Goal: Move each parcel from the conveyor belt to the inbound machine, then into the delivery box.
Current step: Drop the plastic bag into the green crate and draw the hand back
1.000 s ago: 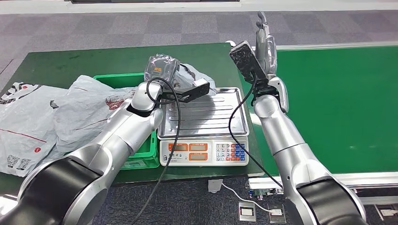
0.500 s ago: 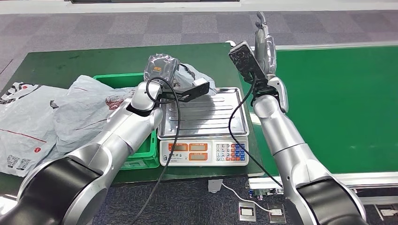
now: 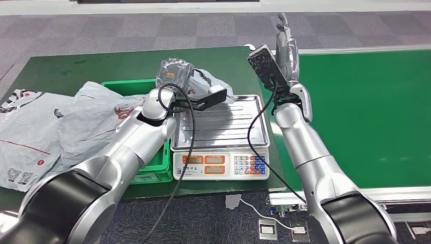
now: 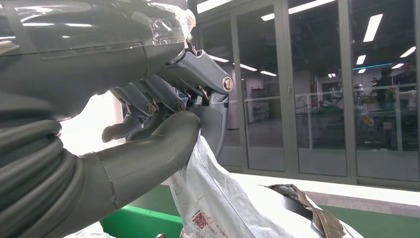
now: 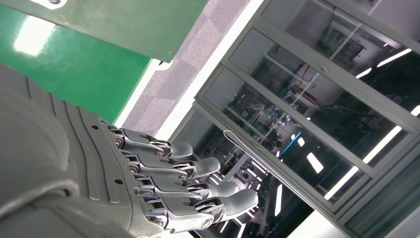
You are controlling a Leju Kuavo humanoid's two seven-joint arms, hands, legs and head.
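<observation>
My left hand (image 3: 180,90) pinches a crumpled grey plastic parcel (image 3: 174,73) and holds it up over the gap between the green delivery box (image 3: 118,86) and the steel tray of the weighing machine (image 3: 223,124). In the left wrist view the thumb and fingers (image 4: 163,114) clamp the top of the grey parcel (image 4: 223,203), which hangs below them. My right hand (image 3: 286,48) is raised upright at the near end of the green conveyor belt (image 3: 366,112), fingers straight and apart, holding nothing; the right wrist view shows the same spread fingers (image 5: 198,191).
Large grey mail bags (image 3: 45,127) lie over the delivery box and the green table to its left. The grey bag (image 3: 216,84) in my left hand reaches behind the tray. Black cables loop from both wrists across the machine's tray and keypad (image 3: 221,165). The belt surface is bare.
</observation>
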